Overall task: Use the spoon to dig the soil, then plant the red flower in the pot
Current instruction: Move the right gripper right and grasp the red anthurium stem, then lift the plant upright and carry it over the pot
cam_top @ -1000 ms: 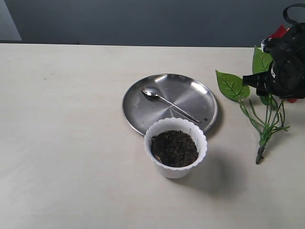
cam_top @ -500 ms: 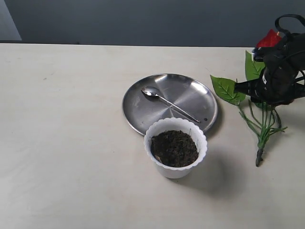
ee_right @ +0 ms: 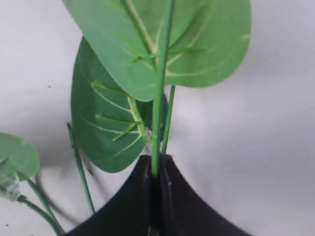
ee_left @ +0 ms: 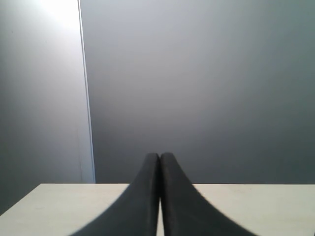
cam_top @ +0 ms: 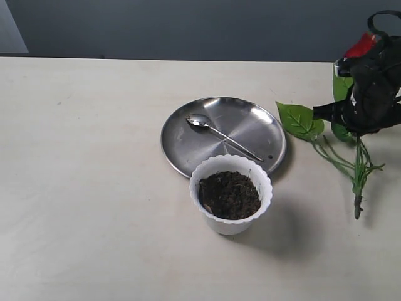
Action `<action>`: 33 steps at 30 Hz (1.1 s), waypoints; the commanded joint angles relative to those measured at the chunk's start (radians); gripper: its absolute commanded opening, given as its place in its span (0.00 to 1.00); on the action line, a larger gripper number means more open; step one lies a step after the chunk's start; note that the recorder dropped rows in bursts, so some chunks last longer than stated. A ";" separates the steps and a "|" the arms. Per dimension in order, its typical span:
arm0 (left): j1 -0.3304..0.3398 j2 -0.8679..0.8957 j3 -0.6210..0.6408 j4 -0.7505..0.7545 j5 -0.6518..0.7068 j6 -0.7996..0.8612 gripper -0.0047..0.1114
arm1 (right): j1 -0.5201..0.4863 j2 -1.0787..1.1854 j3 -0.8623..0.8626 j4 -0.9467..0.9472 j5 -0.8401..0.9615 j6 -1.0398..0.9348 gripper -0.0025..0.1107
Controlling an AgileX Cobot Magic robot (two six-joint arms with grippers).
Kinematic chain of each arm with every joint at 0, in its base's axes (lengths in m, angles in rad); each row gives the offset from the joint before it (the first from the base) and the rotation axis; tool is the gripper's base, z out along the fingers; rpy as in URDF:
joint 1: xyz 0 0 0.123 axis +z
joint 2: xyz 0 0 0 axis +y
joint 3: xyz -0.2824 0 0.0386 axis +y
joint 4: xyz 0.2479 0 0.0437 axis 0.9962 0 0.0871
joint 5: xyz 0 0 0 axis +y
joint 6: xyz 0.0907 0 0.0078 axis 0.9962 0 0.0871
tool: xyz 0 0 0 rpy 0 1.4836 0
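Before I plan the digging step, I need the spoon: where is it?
In the exterior view the spoon lies on the steel plate at the table's middle, its handle end toward the white pot just in front.

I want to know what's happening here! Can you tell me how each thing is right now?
Flower: held by a stem in the right tool, hanging stems down.
Right tool: shut on the flower.
Left tool: shut, empty.
Spoon: lying on the plate, untouched.
Pot: upright, full of soil.
Soil: no flower planted yet.
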 commanded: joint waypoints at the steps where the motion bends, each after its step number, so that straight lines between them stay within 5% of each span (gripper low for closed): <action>1: -0.002 0.001 0.004 -0.001 -0.003 -0.002 0.04 | -0.005 -0.101 -0.001 -0.015 0.005 -0.019 0.02; 5: -0.002 0.001 0.004 -0.001 -0.003 -0.002 0.04 | -0.005 -0.316 0.062 -0.055 -0.141 -0.036 0.02; 17: -0.002 0.001 0.004 -0.001 -0.005 -0.002 0.04 | 0.003 -0.760 0.435 -0.108 -0.978 -0.042 0.02; 21: -0.002 0.001 0.004 -0.001 -0.005 -0.002 0.04 | 0.092 -0.779 0.541 -0.077 -1.265 -0.219 0.02; 33: -0.002 0.001 0.004 -0.001 -0.005 -0.002 0.04 | 0.409 -0.720 0.699 0.358 -1.615 -0.796 0.02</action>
